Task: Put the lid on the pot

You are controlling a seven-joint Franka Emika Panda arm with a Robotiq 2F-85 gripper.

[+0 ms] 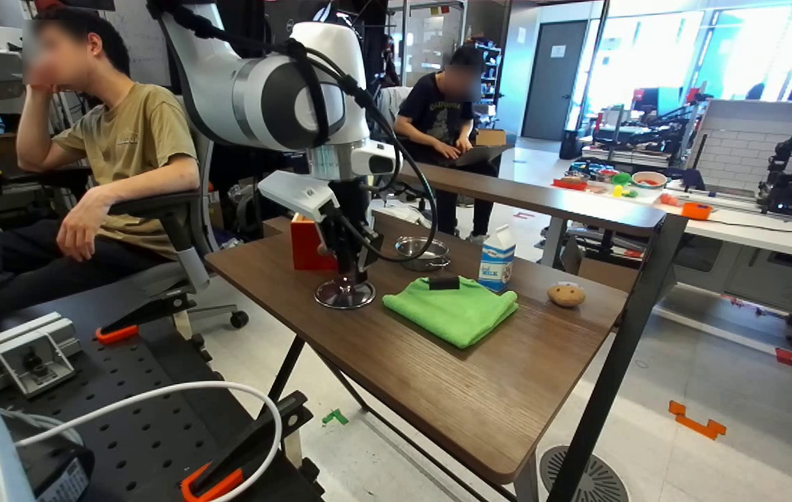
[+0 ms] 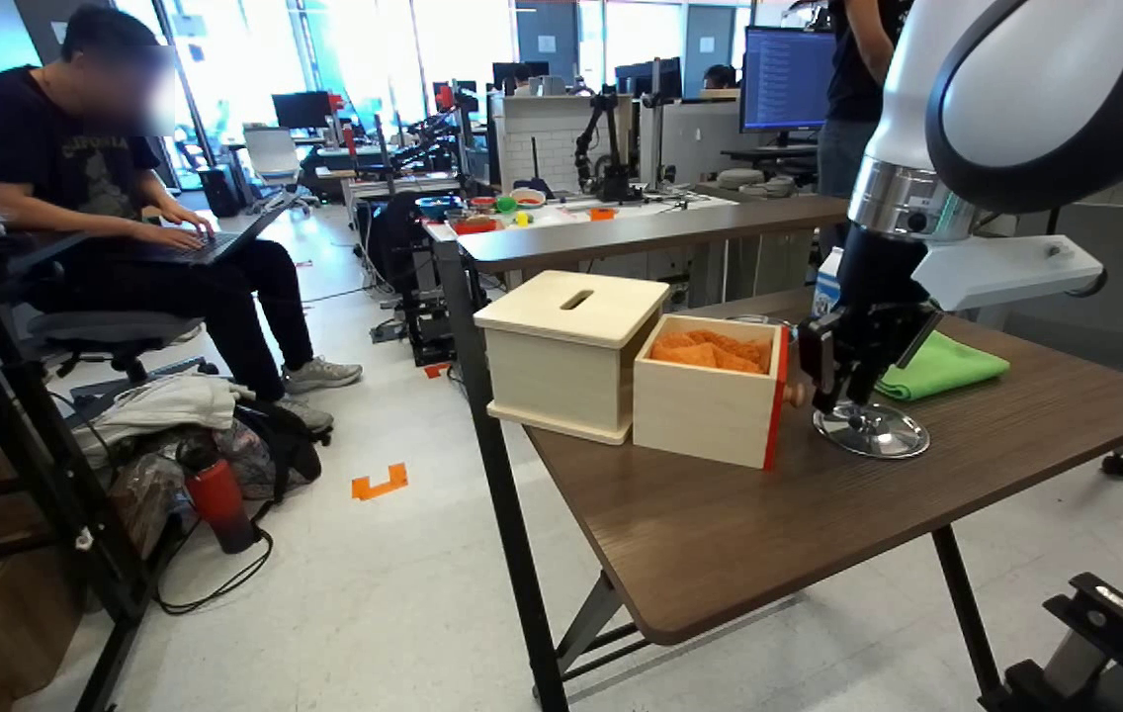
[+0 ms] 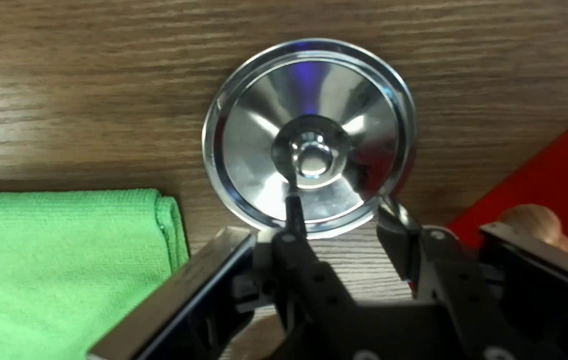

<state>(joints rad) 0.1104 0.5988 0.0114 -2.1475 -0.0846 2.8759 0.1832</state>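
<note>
The lid (image 1: 345, 298) is a shiny silver disc with a round knob, lying flat on the table; it also shows in an exterior view (image 2: 880, 435) and in the wrist view (image 3: 314, 161). My gripper (image 3: 341, 205) points down over the lid, its fingers apart with nothing held between them. In both exterior views the gripper (image 1: 348, 273) (image 2: 840, 396) is right above the lid, close to the knob; contact cannot be told. The pot (image 1: 425, 262), low and silver with no cover on it, stands behind the green cloth; in an exterior view (image 2: 764, 319) it is mostly hidden by a box.
A folded green cloth (image 1: 452, 317) with a small dark object (image 1: 444, 282) lies beside the lid. A wooden box with a red face (image 2: 710, 410) holds orange cloth. A slotted wooden box (image 2: 561, 371), a milk carton (image 1: 496, 261) and a potato-like object (image 1: 567, 295) also stand there.
</note>
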